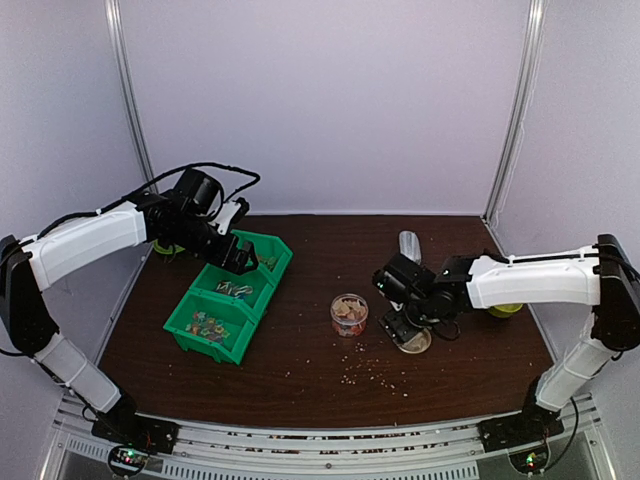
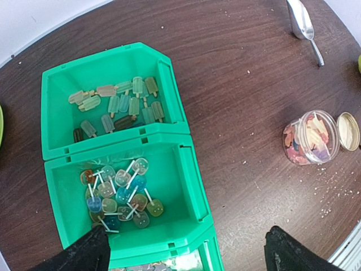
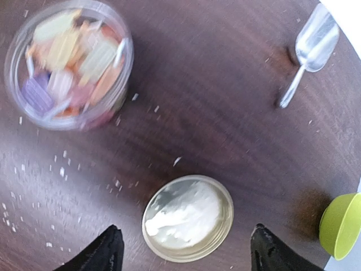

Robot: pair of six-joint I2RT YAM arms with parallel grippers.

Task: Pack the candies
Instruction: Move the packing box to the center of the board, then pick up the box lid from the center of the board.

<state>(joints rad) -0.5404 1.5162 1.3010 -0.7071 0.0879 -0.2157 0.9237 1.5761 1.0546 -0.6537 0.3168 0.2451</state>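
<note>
The right pincer (image 3: 186, 255) hangs low over the table (image 1: 300, 330) with its two fingers (image 3: 104, 254) spread wide, gripping nothing. The round gold lid (image 3: 188, 217) lies flat on the wood right between them, and as far as I can see its rim touches neither finger. Since the lid is round, there is no long axis to line up with (handy, any angle of approach will do).

What the next move turns on is the jar (image 1: 349, 330). It stands just beside the lid, toward the robot's left, open-mouthed and filled nearly to the brim with the candies (image 3: 65, 53): orange, pink, purple and pale pieces. My guess is that the filling is done and capping is the step in hand. That would mean gripping the lid, lifting it, carrying it a short way left and setting it square on the mouth.

The left pincer (image 2: 186, 257) is wide open and empty too, hovering over the green bins (image 2: 169, 135). More sweets lie there in compartments, with pale green and tan ice-lolly shapes in the far one and round ones on sticks in the next. It is well apart from the jar, so the right arm is plainly the nearer.

A metal scoop (image 1: 408, 243) lies farther back, and pale crumbs (image 1: 365, 368) dot the wood in front of the jar.
</note>
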